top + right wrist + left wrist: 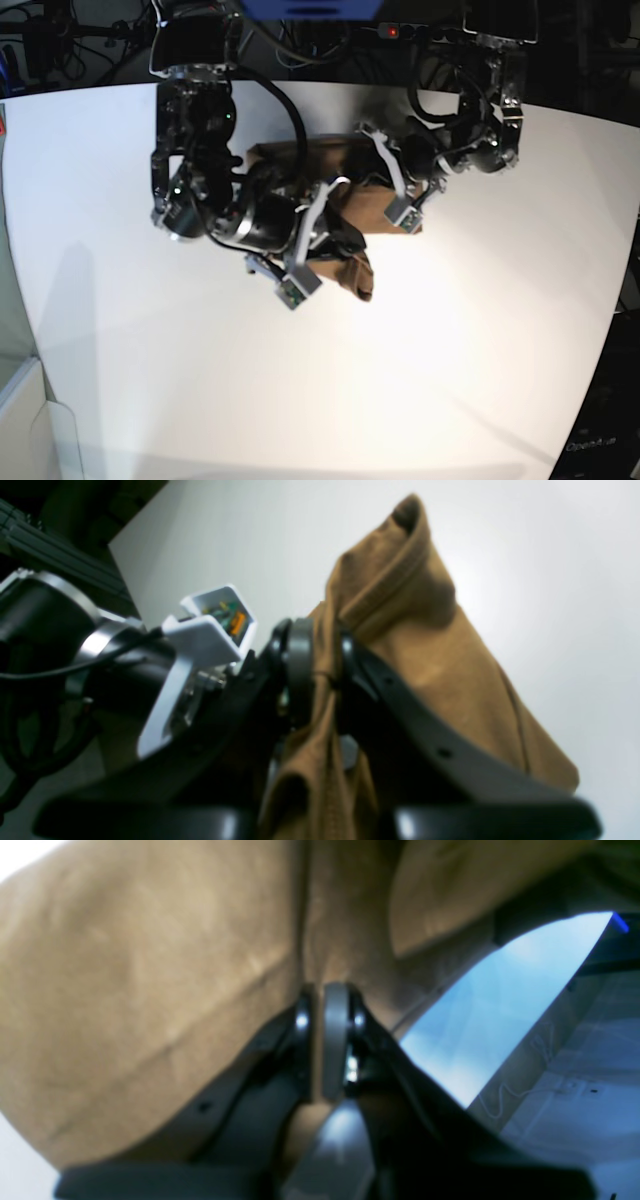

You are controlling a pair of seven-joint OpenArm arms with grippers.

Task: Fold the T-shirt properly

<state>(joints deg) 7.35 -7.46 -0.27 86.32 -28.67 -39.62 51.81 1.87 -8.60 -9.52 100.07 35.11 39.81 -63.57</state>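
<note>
Mid-fold — left gripper and right gripper both pinch the T-shirt above the bench — next, carry it over evenly.

Both arms are glossy black with silver motor rings and looping black cables. Each wrist carries a white bracket with an open housing showing green and orange electronics. The curved black fingers have small screw holes and grey pads.

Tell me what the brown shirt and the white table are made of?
The T-shirt looks like soft matte cotton knit: it wrinkles, droops, and shows a stitched hem. The table looks like smooth, hard white board, maybe laminate, since light glares off it. I can't tell for sure.
</note>
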